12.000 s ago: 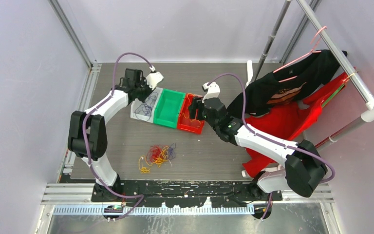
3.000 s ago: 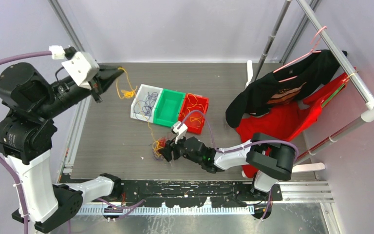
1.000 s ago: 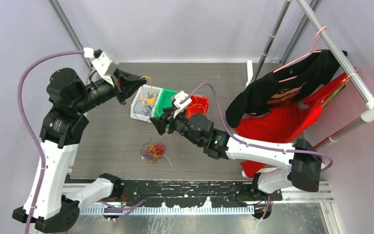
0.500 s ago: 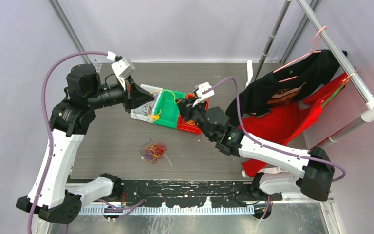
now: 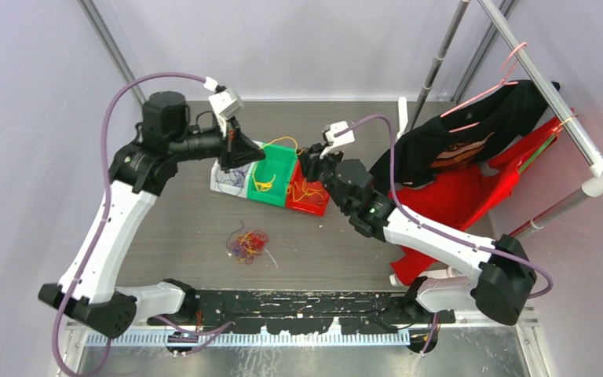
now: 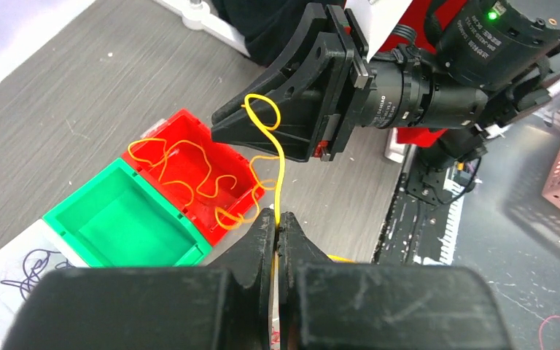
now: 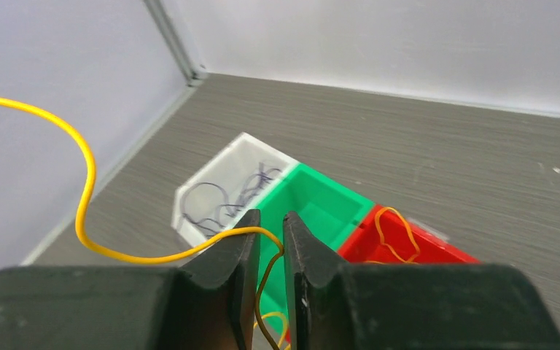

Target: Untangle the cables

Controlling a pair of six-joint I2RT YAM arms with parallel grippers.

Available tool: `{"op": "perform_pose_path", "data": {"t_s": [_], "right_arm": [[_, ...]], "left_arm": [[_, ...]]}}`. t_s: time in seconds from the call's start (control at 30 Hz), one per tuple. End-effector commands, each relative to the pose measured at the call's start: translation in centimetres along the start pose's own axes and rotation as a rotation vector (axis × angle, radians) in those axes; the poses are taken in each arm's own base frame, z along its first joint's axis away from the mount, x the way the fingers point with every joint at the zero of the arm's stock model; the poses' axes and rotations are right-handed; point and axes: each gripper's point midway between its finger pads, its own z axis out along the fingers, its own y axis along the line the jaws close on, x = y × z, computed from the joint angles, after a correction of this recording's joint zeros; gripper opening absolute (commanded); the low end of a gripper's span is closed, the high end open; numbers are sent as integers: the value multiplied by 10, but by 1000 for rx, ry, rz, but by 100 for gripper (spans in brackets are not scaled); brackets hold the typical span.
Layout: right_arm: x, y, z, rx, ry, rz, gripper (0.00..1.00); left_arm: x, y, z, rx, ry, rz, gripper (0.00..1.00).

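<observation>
1. The left gripper (image 6: 278,219) hovers over the bins at the far side of the grey wood-grain table (image 5: 180,220), its jaws pressed together on a thin yellow cable (image 5: 264,184).
2. The right gripper (image 7: 271,222) faces it from the right. Its jaws are a narrow slit apart and the same strand runs through the gap.
3. The strand's slack hangs into the green plastic bin (image 5: 279,162).
4. Orange strands lie in the red plastic bin (image 6: 187,125), and purple ones in the white bin (image 5: 221,183).
5. A purple, red and orange tangle of cables (image 5: 248,244) lies near the front of the table, left of centre.
</observation>
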Motion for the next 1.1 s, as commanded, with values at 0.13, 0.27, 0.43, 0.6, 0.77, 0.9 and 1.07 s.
{"op": "perform_pose_path", "data": {"t_s": [0.13, 0.27, 0.43, 0.6, 0.77, 0.9, 1.07], "right_arm": [[16, -41, 38, 84, 42, 10, 25], [42, -62, 50, 146, 102, -3, 47], [61, -77, 50, 187, 187, 9, 61], [48, -88, 35, 233, 207, 11, 65], [29, -108, 9, 340, 200, 28, 69], [26, -119, -13, 392, 204, 48, 76], [27, -126, -36, 416, 212, 73, 77]], "left_arm": [[-3, 59, 51, -93, 7, 53, 0], [6, 84, 76, -118, 35, 60, 0], [16, 110, 106, -155, 77, 65, 0], [15, 122, 125, -176, 77, 61, 0], [29, 120, 147, -156, 107, 44, 0], [46, 126, 169, -154, 136, 42, 0], [76, 147, 191, -209, 217, 72, 0]]}}
